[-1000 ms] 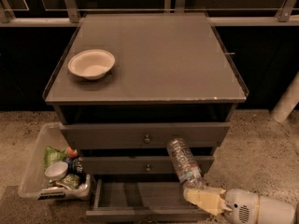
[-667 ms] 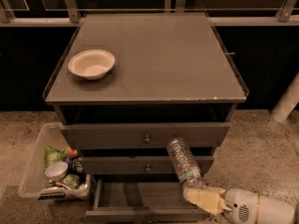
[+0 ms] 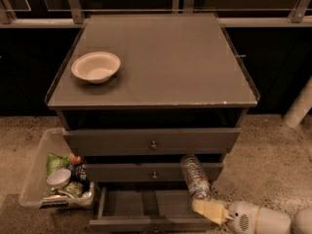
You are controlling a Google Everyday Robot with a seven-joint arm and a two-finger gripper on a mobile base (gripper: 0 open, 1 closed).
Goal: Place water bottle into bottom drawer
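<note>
The water bottle (image 3: 194, 175), clear and crinkled with a coloured label band, is held tilted in front of the middle drawer, its lower end in my gripper (image 3: 208, 208). The gripper has cream fingers and sits at the lower right, just above the right part of the bottom drawer (image 3: 127, 203), which is pulled open and shows a shallow grey box. The gripper is shut on the bottle. The bottle hangs over the drawer's right end.
A cream round bowl (image 3: 96, 67) stands on the cabinet top (image 3: 161, 57) at the left. A clear bin (image 3: 36, 172) with snack items sits on the floor left of the cabinet. The top drawer (image 3: 152, 141) stands slightly out.
</note>
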